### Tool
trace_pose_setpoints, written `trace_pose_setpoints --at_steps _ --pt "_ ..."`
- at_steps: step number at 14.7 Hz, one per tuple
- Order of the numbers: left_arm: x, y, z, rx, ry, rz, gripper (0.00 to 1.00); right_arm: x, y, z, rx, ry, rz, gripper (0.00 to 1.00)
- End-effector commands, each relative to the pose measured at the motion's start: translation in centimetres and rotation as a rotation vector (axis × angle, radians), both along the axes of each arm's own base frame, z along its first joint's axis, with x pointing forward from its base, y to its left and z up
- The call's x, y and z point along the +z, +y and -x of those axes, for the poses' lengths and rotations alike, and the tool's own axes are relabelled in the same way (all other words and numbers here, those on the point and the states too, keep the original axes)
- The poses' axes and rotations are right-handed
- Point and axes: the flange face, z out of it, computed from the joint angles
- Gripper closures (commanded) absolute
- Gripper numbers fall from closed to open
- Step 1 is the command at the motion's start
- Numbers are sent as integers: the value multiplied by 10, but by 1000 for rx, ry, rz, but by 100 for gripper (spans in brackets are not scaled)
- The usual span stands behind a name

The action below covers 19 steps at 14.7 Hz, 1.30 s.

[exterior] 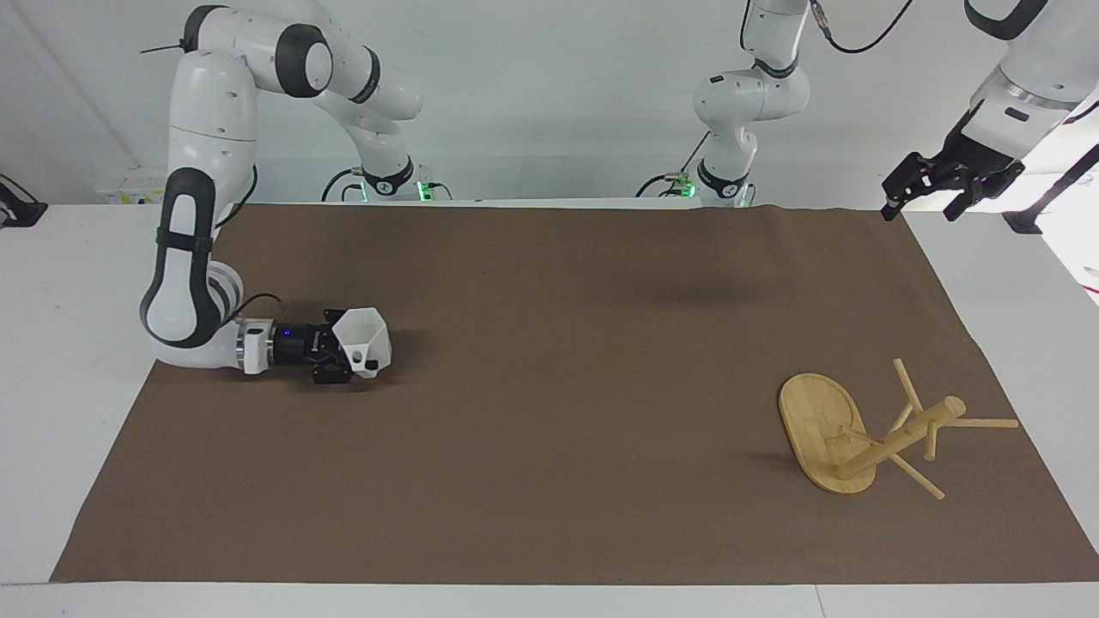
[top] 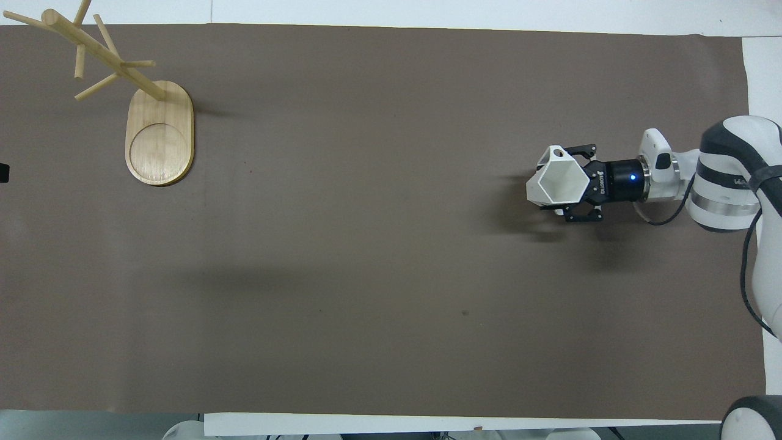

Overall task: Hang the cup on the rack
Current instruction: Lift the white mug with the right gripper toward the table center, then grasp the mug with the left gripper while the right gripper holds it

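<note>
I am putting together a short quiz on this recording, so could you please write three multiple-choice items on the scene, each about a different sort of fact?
1. Where does the rack stand?
A. toward the left arm's end of the table
B. toward the right arm's end of the table
C. at the middle of the mat

2. What colour is the cup?
A. blue
B. white
C. red

3. What is the state of the cup?
A. hanging on a peg
B. lying loose on the mat
C. held by the right hand

Answers:
1 A: in the facing view the rack is at the side of the left arm's base.
2 B: its faceted body is plain white in both views.
3 C: the right hand is shut on the cup, over the brown mat; the left hand waits raised over the mat's corner.
</note>
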Motion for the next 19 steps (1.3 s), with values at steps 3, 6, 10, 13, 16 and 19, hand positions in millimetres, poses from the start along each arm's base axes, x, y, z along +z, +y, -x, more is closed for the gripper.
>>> trace_pose_setpoints --at_steps 3,6,10,13,16,19 --pt "14 -6 5 -11 -46 2 0 47 149 -21 -82 63 29 73" --pt "10 -48 6 49 -47 5 0 63 245 -16 -115 122 21 73" --pt "-21 -147 2 139 -40 17 0 60 304 1 -165 111 96 73" --pt "-64 -210 -3 204 -59 39 0 68 350 18 -199 123 67 73" --pt "-88 -258 5 322 -19 48 0 75 379 35 -206 107 89 73" --pt "-112 -298 9 421 13 74 0 78 383 38 -199 100 89 73"
